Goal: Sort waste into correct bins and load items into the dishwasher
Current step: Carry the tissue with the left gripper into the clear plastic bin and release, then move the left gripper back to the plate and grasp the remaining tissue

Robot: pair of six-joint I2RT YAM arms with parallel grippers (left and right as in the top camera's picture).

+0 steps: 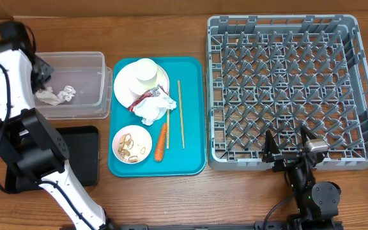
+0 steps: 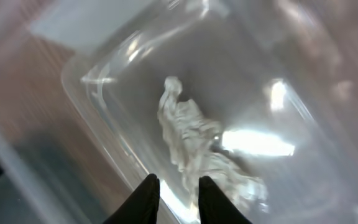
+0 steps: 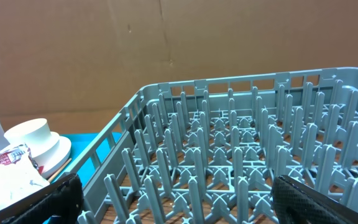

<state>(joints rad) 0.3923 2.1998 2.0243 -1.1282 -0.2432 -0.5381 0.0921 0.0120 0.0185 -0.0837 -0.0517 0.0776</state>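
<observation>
A crumpled white napkin [image 1: 57,96] [image 2: 188,134] lies loose inside the clear tub [image 1: 88,114] [image 2: 86,81]. My left gripper [image 1: 41,75] [image 2: 176,180] hangs just above it, fingers slightly open with nothing between them. On the teal tray [image 1: 193,156] are a white plate [image 1: 123,86] with an upturned cup [image 1: 147,71], a red wrapper [image 1: 144,99], another napkin [image 1: 155,112], chopsticks [image 1: 180,112], a carrot [image 1: 161,142] and a bowl of food scraps [image 1: 131,144]. My right gripper [image 1: 291,145] [image 3: 176,186] stands wide open and empty at the near wall of the grey dish rack [image 1: 286,76] [image 3: 229,143].
A shallow black tray [image 1: 85,153] sits in front of the clear tub, partly under my left arm. The teal tray lies between the tub and the rack. Brown cardboard stands behind the table in the right wrist view.
</observation>
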